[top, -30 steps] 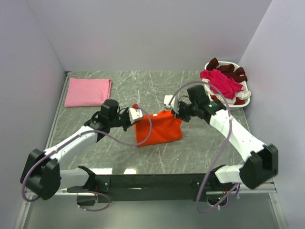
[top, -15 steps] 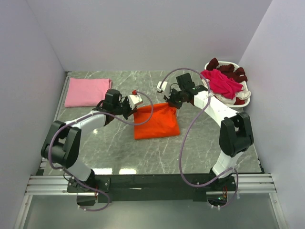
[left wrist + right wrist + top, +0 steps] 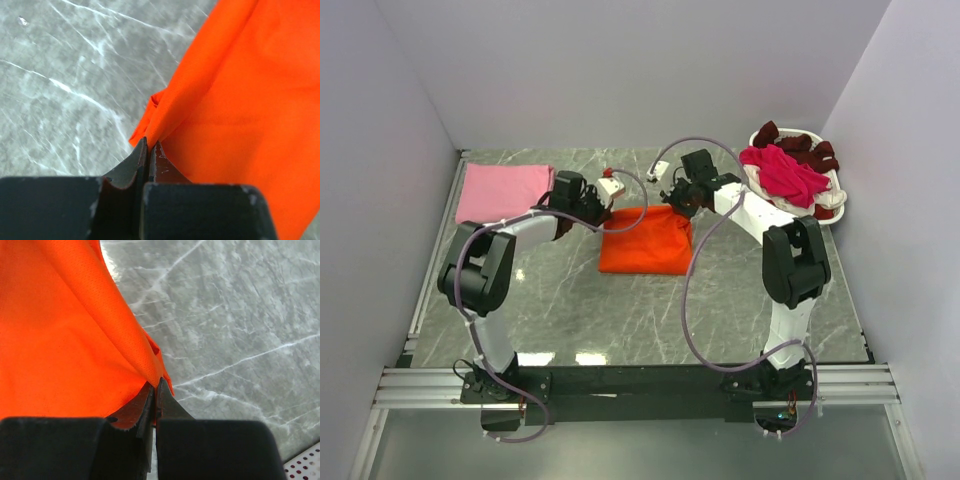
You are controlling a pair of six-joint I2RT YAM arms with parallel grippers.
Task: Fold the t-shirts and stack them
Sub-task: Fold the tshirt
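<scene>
The bright orange t-shirt (image 3: 642, 243) lies partly folded in the middle of the table. My left gripper (image 3: 603, 208) is shut on its far left corner, which shows as orange cloth (image 3: 235, 95) pinched between the jaws in the left wrist view. My right gripper (image 3: 676, 203) is shut on its far right corner, seen as orange cloth (image 3: 65, 330) in the right wrist view. Both held corners are lifted off the table. A folded light pink t-shirt (image 3: 504, 192) lies at the far left. Magenta (image 3: 782, 170) and dark maroon (image 3: 810, 150) t-shirts are piled in the basket.
The white plastic basket (image 3: 825, 208) stands at the far right against the wall. Grey walls close the table on the left, back and right. Both arms' cables loop above the orange shirt. A black rail runs along the near edge.
Both grippers have moved toward the far side of the table, carrying the orange shirt's corners with them. The shirt has been dragged farther back and both arms are stretched out.
</scene>
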